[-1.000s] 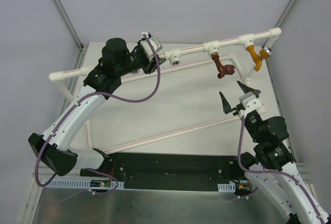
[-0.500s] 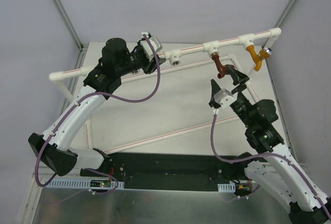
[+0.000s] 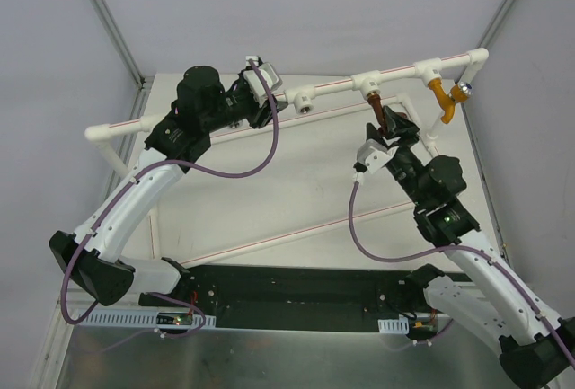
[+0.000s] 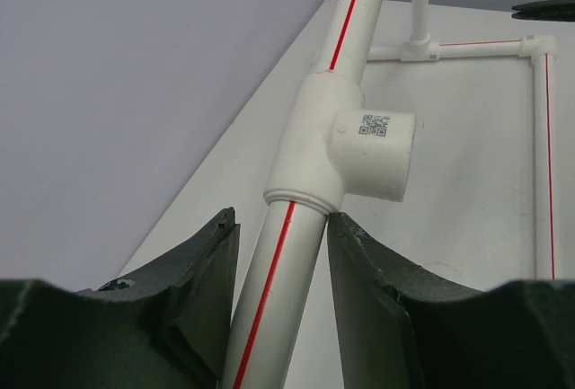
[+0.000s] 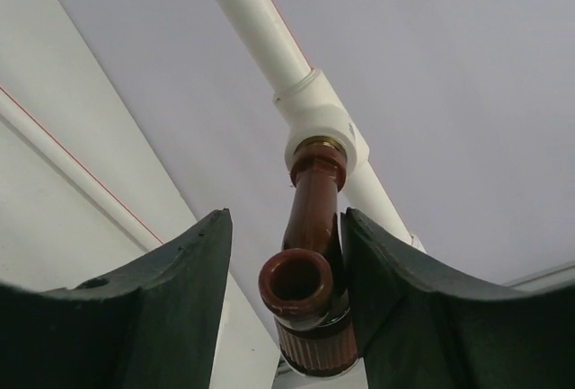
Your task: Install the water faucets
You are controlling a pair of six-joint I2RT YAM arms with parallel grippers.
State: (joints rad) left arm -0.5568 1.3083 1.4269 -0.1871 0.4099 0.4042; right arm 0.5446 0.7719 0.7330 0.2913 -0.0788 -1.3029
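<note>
The dark reddish-brown faucet [image 3: 378,110] hangs from a white tee on the raised pipe [image 3: 395,73]. My right gripper [image 3: 389,130] is open around it. In the right wrist view the faucet [image 5: 313,218] sits between the fingers: the right finger touches it and a gap remains at the left finger [image 5: 193,263]. The orange-yellow faucet [image 3: 441,98] hangs from the following tee to the right, its silver end by the pipe corner. My left gripper [image 3: 262,104] is shut on the white pipe [image 4: 280,263] just below a tee socket [image 4: 359,142].
An empty tee socket [image 3: 305,100] with a metal-ringed hole sits right of the left gripper. Thin red-striped white pipes [image 3: 296,236] lie across the table. Grey walls and frame posts [image 3: 108,21] close in the back and sides.
My right arm has swung up and to the left, from below the reddish-brown faucet to having its open jaws around it. The left arm has not moved.
</note>
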